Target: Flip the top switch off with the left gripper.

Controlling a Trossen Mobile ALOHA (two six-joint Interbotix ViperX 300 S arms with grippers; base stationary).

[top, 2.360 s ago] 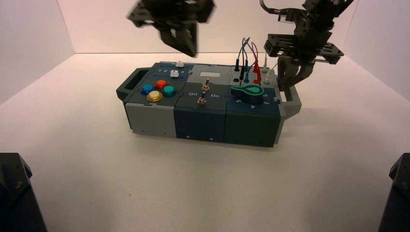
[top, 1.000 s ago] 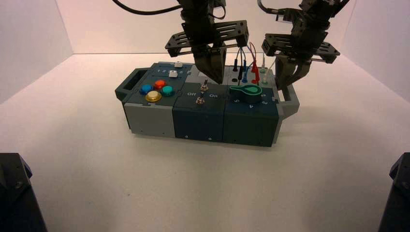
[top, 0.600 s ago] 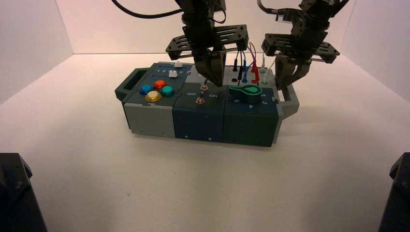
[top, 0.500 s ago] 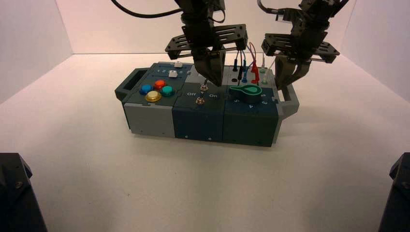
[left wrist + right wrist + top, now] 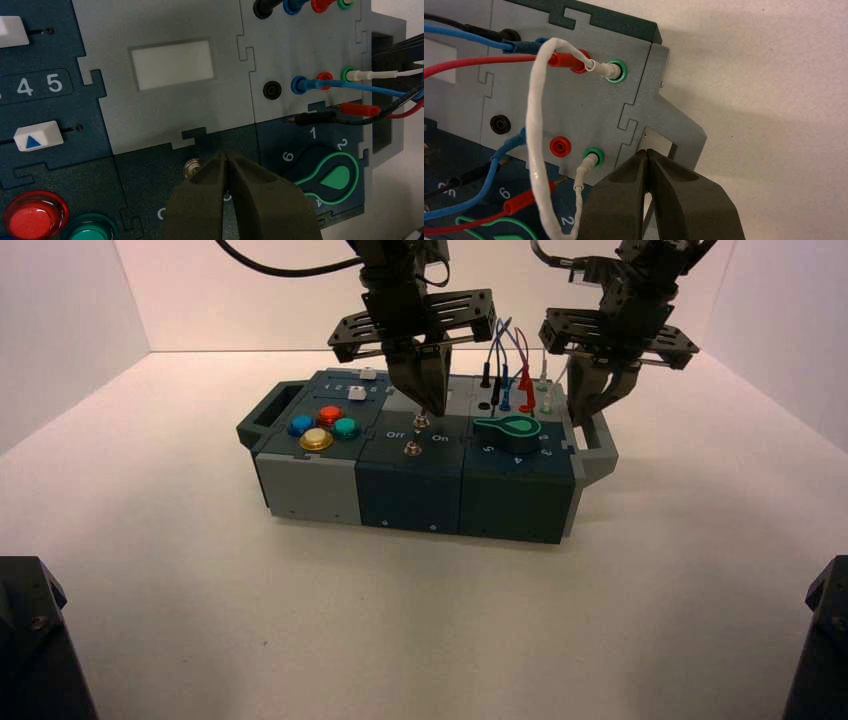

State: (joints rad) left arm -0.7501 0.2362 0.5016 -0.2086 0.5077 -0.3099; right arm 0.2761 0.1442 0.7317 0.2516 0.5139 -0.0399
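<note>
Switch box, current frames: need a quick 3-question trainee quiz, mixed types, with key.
1. True or false: the left gripper hangs over the coloured push buttons.
2. Which gripper is at the grey handle on the box's right end?
A. left
B. right
C. neither
3. Fill in: in the left wrist view, the fingertips meet beside the collar of the top ____.

Key: 1 false, it is over the top switch in the middle section; 2 B; 3 switch.
</note>
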